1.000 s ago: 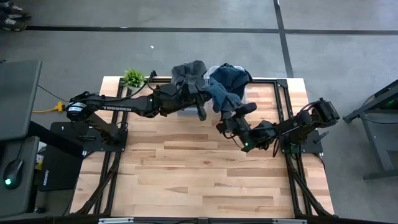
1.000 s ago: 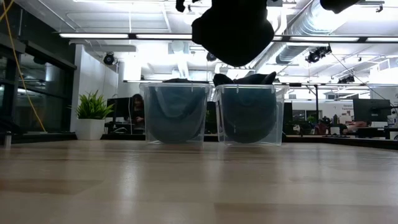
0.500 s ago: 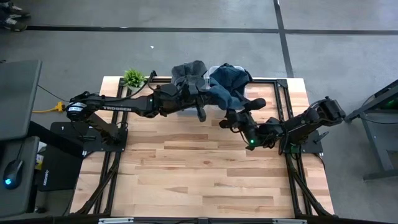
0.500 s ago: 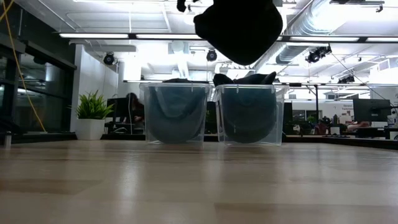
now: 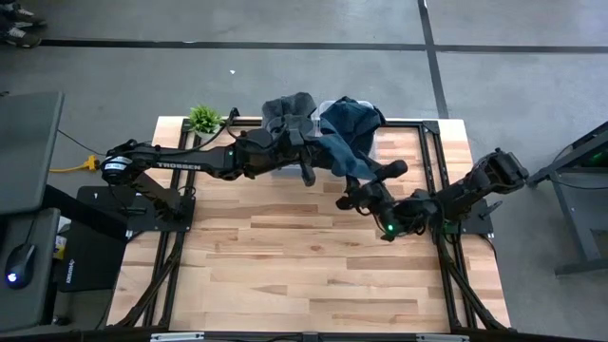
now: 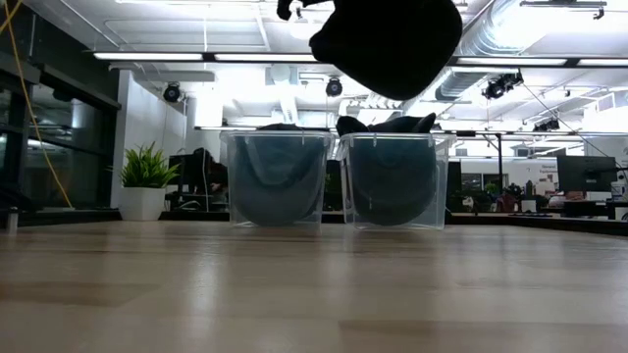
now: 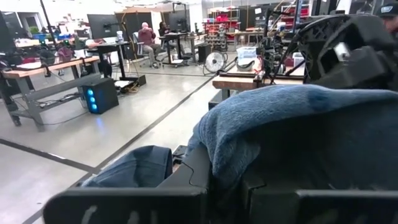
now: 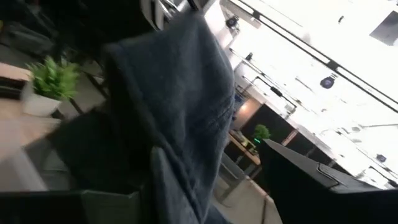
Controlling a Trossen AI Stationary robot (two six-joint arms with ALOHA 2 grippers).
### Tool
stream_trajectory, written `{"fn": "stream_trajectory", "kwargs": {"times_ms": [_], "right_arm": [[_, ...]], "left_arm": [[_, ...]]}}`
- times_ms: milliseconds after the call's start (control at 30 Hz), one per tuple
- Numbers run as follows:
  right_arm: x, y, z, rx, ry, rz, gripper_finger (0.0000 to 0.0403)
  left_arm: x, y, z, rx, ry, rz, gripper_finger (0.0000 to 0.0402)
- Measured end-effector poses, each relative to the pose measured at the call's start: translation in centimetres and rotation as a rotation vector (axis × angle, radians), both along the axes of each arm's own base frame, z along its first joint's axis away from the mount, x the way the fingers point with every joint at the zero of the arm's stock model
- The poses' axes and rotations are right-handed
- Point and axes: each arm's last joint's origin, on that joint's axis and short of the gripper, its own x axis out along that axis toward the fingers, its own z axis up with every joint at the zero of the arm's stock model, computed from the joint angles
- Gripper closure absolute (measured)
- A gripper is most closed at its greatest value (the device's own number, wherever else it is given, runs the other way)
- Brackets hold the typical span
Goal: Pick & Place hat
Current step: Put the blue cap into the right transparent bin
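Hat — soft blue knitted fabric hat (image 5: 344, 136) held in the air above the clear plastic bins (image 6: 334, 179) at the tabletop's (image 5: 285, 256) far edge | left gripper (image 5: 306, 163) clenched on the hat's cloth above the bins | right gripper (image 5: 375, 179) just beside it — fingers spread, holding nothing

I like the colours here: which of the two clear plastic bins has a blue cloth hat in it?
The clear plastic bin on the right, seen from above. A blue cloth hat lies in it, while the left bin carries a grey hat.
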Motion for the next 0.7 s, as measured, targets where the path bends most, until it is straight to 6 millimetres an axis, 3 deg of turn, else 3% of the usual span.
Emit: {"fn": "stream_trajectory", "kwargs": {"times_ms": [533,700], "right_arm": [[-1.6,4.7,-0.3,0.087,-0.058,0.159,0.0178],[-1.7,5.3,-0.1,0.109,-0.176,0.268,0.0178]], "left_arm": [[0.0,0.0,-0.3,0.021,0.037,0.006,0.0388],[0.0,-0.1,-0.3,0.024,0.040,-0.026,0.0388]]}}
